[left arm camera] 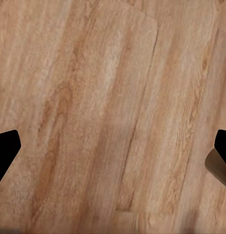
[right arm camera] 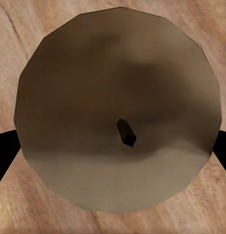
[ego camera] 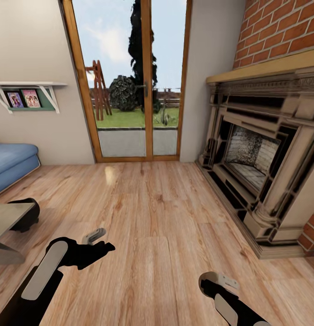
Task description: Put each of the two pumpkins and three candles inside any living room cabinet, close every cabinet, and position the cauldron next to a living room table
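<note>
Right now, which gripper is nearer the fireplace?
Right. The right gripper hangs over the floor on the side of the fireplace; the left gripper is farther off, beside the table corner.

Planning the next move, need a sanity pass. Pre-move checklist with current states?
1. Left gripper empty: ok, jaws open over the floor.
2. Right gripper holding the candle: cannot tell, jaws flank it but contact is unclear.
3. Facing the cabinet: not ok, head view faces the glass door and fireplace.
4. Left arm apart from the table: ok.
5. Cauldron by the table: cannot tell, a dark rounded thing sits beside its edge.
</note>
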Controlling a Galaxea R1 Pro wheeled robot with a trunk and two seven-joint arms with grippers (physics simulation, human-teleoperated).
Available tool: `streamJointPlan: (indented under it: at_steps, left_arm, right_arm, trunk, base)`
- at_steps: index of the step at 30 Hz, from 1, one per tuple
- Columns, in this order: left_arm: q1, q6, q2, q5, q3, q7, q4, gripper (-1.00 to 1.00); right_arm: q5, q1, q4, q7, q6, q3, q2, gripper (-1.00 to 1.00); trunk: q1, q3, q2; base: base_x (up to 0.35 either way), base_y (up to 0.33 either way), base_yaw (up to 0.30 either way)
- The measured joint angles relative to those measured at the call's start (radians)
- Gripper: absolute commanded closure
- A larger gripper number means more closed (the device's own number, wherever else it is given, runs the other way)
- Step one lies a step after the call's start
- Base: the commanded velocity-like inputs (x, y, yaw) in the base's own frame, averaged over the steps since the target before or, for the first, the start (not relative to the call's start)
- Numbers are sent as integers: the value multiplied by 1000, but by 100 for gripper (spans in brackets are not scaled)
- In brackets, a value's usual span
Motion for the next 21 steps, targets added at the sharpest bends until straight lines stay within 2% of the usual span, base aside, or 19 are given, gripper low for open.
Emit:
streamJointPlan:
  at_steps: [16,21]
  left_arm:
    - [0,0,-1,0,-4,-1,0,-100]
    - [0,0,-14,-1,-5,1,0,-100]
  right_arm:
    - [0,0,0,0,0,1,1,100]
    - [-1,0,0,0,0,0,1,100]
  trunk:
    - [-61,50,112]
    - [-81,66,147]
  base:
    - [0,0,0]
    - [0,0,0]
